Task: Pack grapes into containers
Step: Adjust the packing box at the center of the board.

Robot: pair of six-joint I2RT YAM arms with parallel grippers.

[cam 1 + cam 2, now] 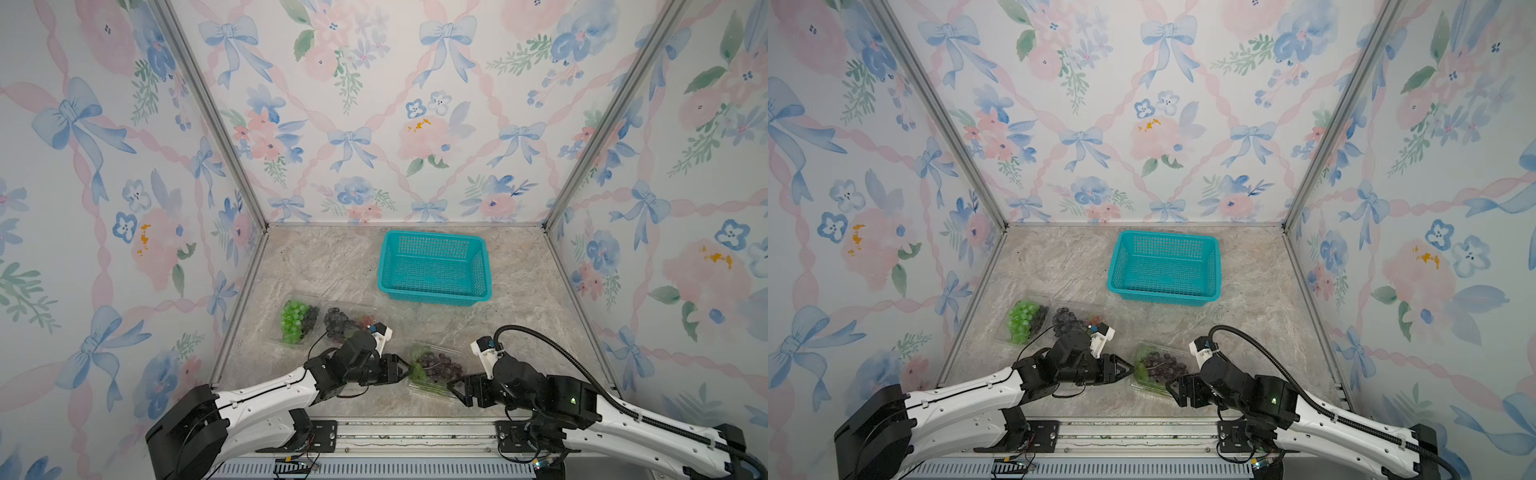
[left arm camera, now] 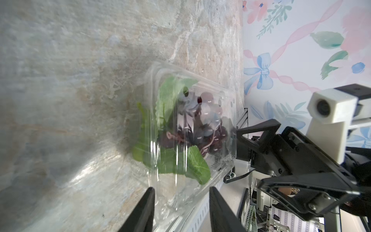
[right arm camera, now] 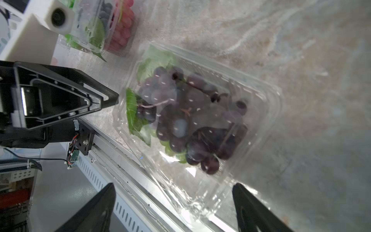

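Marble-look tabletop (image 1: pixel 332 270), floral walls (image 1: pixel 353 104), clamshell (image 3: pixel 257 96) w/ purple grapes (image 3: pixel 190 120), L jaws apart, R jaws wider, prob. empty

robot test cell in a lab, floral bow wallpaper panels (image 1: pixel 374 124) at 9, 12 and 3 o'clock, bare aluminium posts (image 1: pixel 218 124) at back corners, marble-look tabletop (image 1: pixel 332 266), mounting rail (image 1: pixel 415 434) and slotted cable duct (image 1: pixel 395 469) at 6 o'clock, exposed wiring (image 1: pixel 309 455)

No readable text, no labels, no numbers

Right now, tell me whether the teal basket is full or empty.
Empty: in both top views the teal basket shows only its bare perforated floor.
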